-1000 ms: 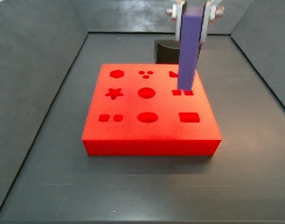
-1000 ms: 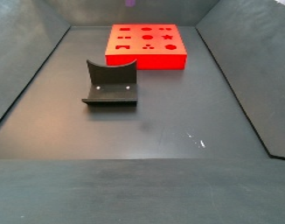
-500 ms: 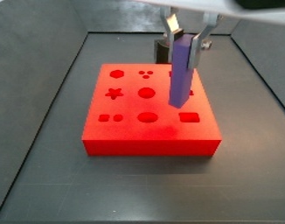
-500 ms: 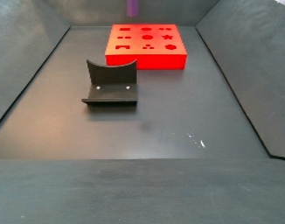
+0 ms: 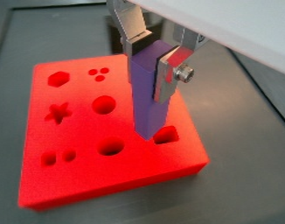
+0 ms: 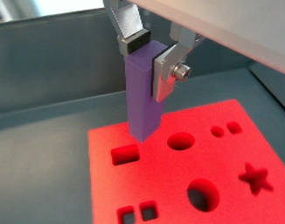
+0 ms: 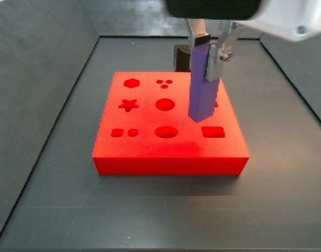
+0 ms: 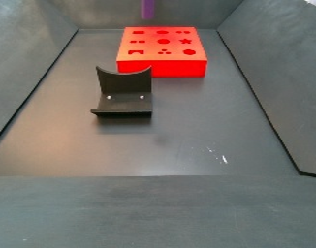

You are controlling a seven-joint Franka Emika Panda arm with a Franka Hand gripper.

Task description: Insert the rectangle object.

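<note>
My gripper (image 7: 210, 49) is shut on the purple rectangle object (image 7: 200, 89) and holds it upright above the red block (image 7: 150, 148). Both wrist views show the silver fingers (image 5: 170, 74) clamping the bar's upper part (image 6: 142, 96). The bar's lower end hangs just above the block's top, close beside the rectangular hole (image 7: 214, 131), not inside it. The hole also shows in both wrist views (image 5: 166, 134) (image 6: 126, 155). In a side view only the bar's tip (image 8: 147, 10) shows above the block (image 8: 164, 63).
The block has several other shaped holes, among them a star (image 7: 128, 104) and circles (image 7: 164, 103). A dark curved holder (image 8: 123, 94) stands on the dark floor apart from the block. Grey bin walls (image 7: 45, 89) rise on the sides.
The gripper has lowered the purple bar. In the last half second it barely moved.
</note>
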